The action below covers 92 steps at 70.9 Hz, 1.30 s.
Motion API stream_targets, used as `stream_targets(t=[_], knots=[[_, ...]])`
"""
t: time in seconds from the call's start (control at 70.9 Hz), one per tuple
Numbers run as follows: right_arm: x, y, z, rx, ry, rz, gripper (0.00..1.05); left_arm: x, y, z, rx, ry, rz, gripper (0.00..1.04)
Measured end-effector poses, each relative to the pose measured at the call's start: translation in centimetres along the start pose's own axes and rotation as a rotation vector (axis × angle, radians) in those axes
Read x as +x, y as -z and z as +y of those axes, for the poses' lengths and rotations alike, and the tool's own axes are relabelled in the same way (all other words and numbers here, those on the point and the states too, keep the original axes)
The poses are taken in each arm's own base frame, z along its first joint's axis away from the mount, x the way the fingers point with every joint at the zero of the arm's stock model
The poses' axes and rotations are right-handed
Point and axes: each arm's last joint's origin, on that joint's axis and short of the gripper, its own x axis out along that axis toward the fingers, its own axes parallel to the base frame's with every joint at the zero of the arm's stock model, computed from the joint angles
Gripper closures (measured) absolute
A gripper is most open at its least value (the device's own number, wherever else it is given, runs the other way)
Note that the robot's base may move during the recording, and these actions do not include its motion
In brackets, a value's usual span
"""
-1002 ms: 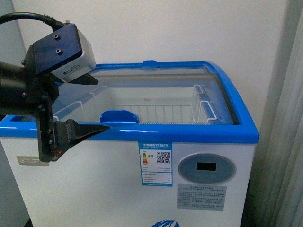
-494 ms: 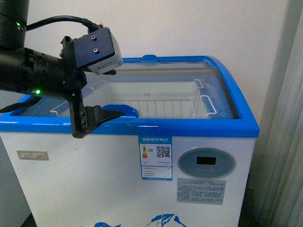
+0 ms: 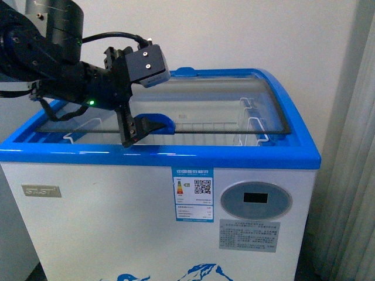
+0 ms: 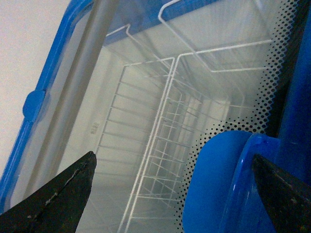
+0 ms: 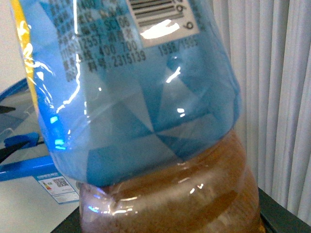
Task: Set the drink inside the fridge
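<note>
**Centre on the lid handle, then slide without pressing**

The fridge (image 3: 117,222) stands ahead with its glass lid (image 3: 222,105) across the opening, as far as I can judge. A wire basket (image 4: 146,145) shows through the glass. So the step in hand is opening the lid.

The left arm reaches over the near edge. The left gripper (image 4: 173,165) is spread wide and holds nothing. Its fingers (image 4: 63,194) straddle the blue handle (image 4: 218,179), one out over the glass and the other beyond the handle.

The handle looks off-centre, nearer one finger. The gripper should centre on it before closing, or the first finger to touch may nudge the lid askew. Once pinched, the pull should follow the lid's curve along its track, with no weight on the glass.

The drink (image 5: 146,97), a bottle with a blue label and brown liquid, fills the right wrist view, with the fridge behind it. The right gripper's fingers show only at the bottom corners, so I cannot tell its grip. It should wait clear until the gap is wide enough.
</note>
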Motion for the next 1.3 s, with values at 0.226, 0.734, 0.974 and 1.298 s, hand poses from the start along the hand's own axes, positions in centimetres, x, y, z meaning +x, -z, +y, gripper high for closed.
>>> stream_targets(t=[0.226,0.734,0.974,1.298], knots=[[0.0,0.0,0.0,0.000,0.001,0.000,0.58,3.4,0.7,3.4,0.030,-0.146,0.066,0.08],[0.0,0.0,0.0,0.000,0.000,0.000,0.58,8.8,2.3,5.9,-0.040,-0.427,0.173,0.08],[0.0,0.0,0.0,0.000,0.004,-0.001,0.58,4.2,0.7,5.8,-0.363,-0.541,0.267,0.08],[0.0,0.0,0.0,0.000,0.000,0.000,0.58,-10.9,-4.7,0.1,-0.977,-0.641,0.149,0.17]])
